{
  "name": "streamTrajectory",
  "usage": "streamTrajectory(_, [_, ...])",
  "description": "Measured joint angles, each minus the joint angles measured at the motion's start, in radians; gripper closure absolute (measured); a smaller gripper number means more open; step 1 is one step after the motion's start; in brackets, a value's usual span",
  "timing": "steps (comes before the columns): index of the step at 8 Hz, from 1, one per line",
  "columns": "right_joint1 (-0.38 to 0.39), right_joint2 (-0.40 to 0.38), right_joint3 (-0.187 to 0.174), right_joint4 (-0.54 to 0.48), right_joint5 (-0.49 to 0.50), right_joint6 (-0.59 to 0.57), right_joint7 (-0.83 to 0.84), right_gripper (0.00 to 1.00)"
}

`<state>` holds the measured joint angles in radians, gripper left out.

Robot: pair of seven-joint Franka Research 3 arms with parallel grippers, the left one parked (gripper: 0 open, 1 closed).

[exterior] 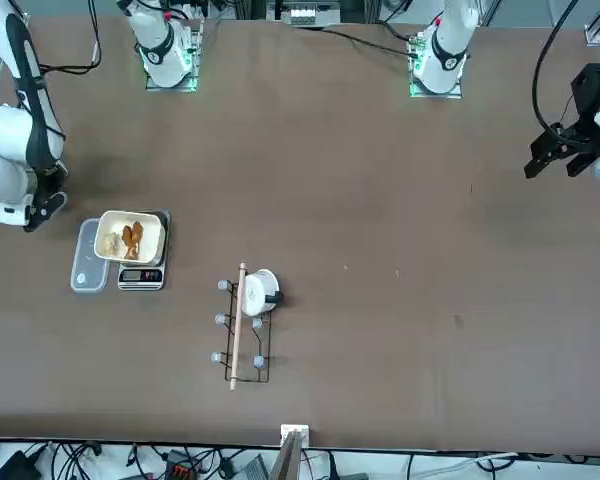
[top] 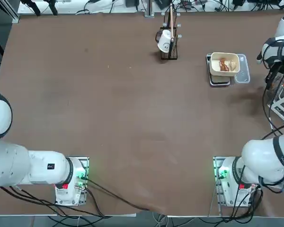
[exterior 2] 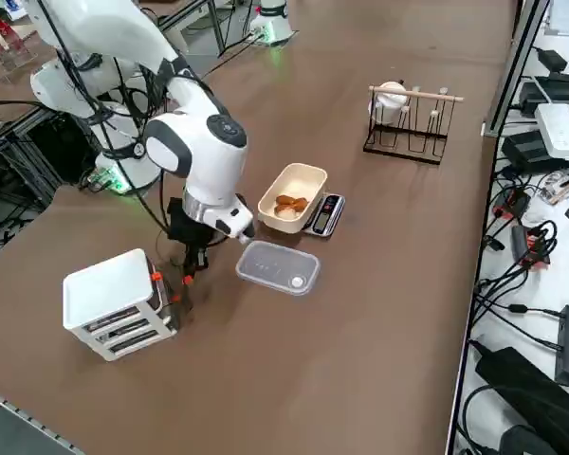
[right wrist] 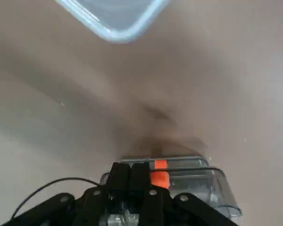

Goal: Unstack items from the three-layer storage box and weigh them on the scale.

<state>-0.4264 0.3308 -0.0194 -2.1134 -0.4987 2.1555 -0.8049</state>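
Note:
The cream bowl sits on the scale, holding a reddish-brown lumpy item and a tan one. The three-layer storage box stands white near the table's right edge. One of its clear drawers with an orange tab juts out toward my right gripper. That gripper is shut, its fingertips against the drawer's front rim beside the tab. I cannot tell whether they pinch the rim.
A clear plastic lid lies flat between the scale and the storage box. A black wire stand with a white cup sits at the table's far middle. Cables and devices crowd a side shelf beyond the table.

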Motion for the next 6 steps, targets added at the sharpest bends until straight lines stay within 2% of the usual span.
streamTrajectory(3, [-0.055,0.003,0.0,-0.007,-0.016,-0.007,-0.003,0.98])
streamTrajectory(6, [-0.072,0.005,0.0,-0.008,-0.025,-0.017,-0.004,0.98])
